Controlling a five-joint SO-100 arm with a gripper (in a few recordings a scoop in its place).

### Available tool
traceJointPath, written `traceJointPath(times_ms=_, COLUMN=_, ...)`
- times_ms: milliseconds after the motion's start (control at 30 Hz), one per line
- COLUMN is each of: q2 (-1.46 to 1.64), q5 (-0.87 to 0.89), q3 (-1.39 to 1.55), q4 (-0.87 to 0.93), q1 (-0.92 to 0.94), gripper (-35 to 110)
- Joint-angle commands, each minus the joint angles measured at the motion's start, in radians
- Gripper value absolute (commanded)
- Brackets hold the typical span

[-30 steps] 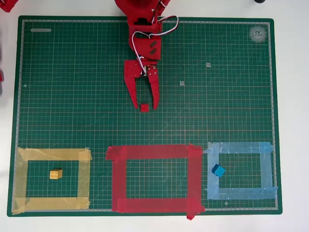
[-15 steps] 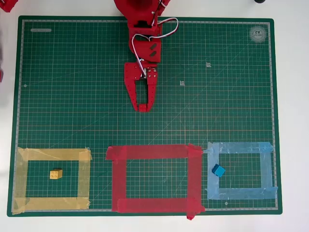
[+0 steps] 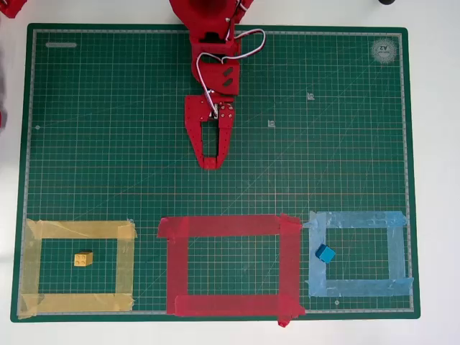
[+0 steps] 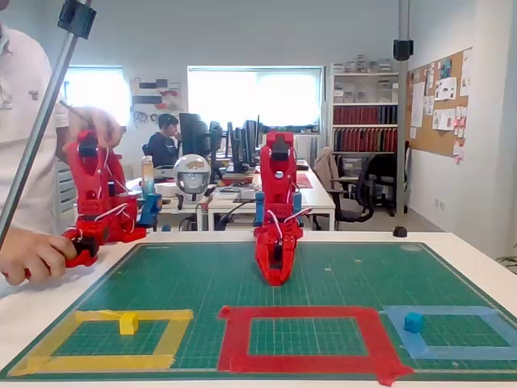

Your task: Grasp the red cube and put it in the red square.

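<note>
In the overhead view my red gripper (image 3: 210,163) points down the green mat, its two fingers drawn together. The red cube (image 3: 211,160) is pinched between the tips and is hard to tell from the red fingers. The red square (image 3: 176,266), a wide red tape outline, lies at the mat's near edge, well below the gripper. In the fixed view the gripper (image 4: 275,278) hangs low over the mat behind the red square (image 4: 234,335). The cube cannot be made out there.
A yellow cube (image 3: 83,259) sits inside a yellow tape frame (image 3: 79,230) at the left. A blue cube (image 3: 325,253) sits in a light-blue tape frame (image 3: 356,219) at the right. A person stands left of the table in the fixed view.
The fingers stood open around the red cube on the mat a second ago. They have since shut on it, and the gripper has shifted slightly left in the overhead view.
</note>
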Motion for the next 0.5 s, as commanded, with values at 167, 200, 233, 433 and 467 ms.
traceJointPath(times_ms=167, q2=0.259, q5=0.011, q3=-0.161, q4=0.379, q1=-0.064, gripper=-1)
traceJointPath(times_ms=200, q2=0.27, q5=0.011, q3=-0.201, q4=0.431, q1=-0.072, gripper=-1)
traceJointPath(times_ms=233, q2=0.272, q5=0.015, q3=-0.244, q4=0.465, q1=-0.083, gripper=-1)
traceJointPath(times_ms=433, q2=0.144, q5=0.049, q3=-0.549, q4=0.495, q1=-0.124, gripper=-1)
traceJointPath(times_ms=467, q2=0.129, q5=0.049, q3=-0.592, q4=0.495, q1=-0.126, gripper=-1)
